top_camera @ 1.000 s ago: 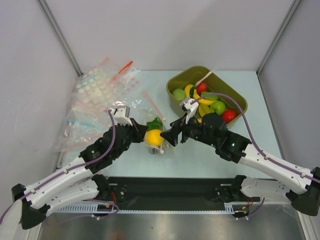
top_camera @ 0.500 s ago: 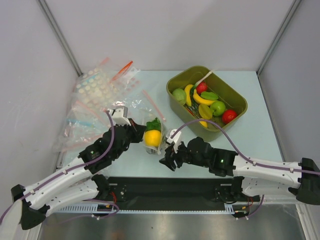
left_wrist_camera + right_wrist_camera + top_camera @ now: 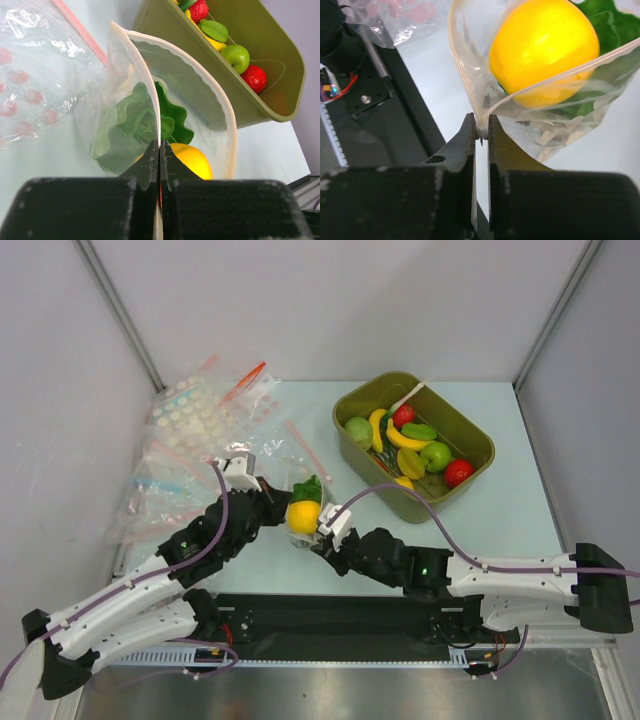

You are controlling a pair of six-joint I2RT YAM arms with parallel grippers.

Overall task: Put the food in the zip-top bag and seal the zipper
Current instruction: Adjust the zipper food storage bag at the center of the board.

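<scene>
Clear bag (image 3: pixel 200 95) holding food (image 3: pixel 542 47), jaws pinching zipper (image 3: pixel 150 85)

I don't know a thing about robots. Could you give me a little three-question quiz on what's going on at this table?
1. True or false: the yellow fruit and the lettuce are already inside the zip-top bag.
2. What does the right gripper pinch? A) the bag's rim B) the yellow fruit C) nothing
3. Fill the gap: the zipper is ___ (open or sealed).

Key: 1 true; 2 A; 3 open.
</scene>
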